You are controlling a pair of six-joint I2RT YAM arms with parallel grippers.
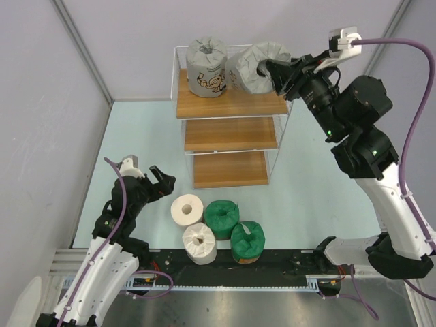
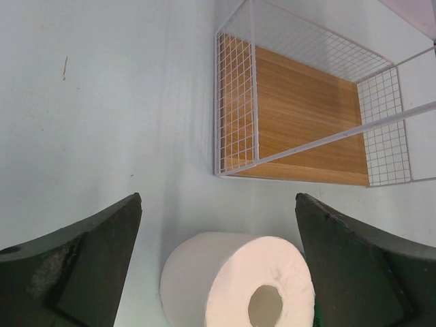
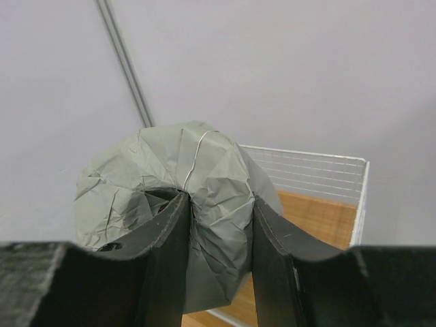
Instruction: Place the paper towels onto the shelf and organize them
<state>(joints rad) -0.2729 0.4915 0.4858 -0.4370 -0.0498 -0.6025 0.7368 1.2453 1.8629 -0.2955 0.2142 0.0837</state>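
While the right gripper [image 3: 218, 204] pinches the wall of a grey paper towel roll [image 1: 246, 75] (one finger sunk in its centre hole), that roll sits tilted over the right end of the shelf's top board [image 1: 231, 105], just beside a cartoon-print grey roll [image 1: 206, 67] standing upright there. Above the table [image 1: 306, 177], the left gripper [image 1: 158, 182] gapes wide and holds nothing, near a white roll [image 1: 187, 208]; another white roll [image 1: 199, 242] and two dark green rolls [image 1: 222, 216] cluster before the shelf
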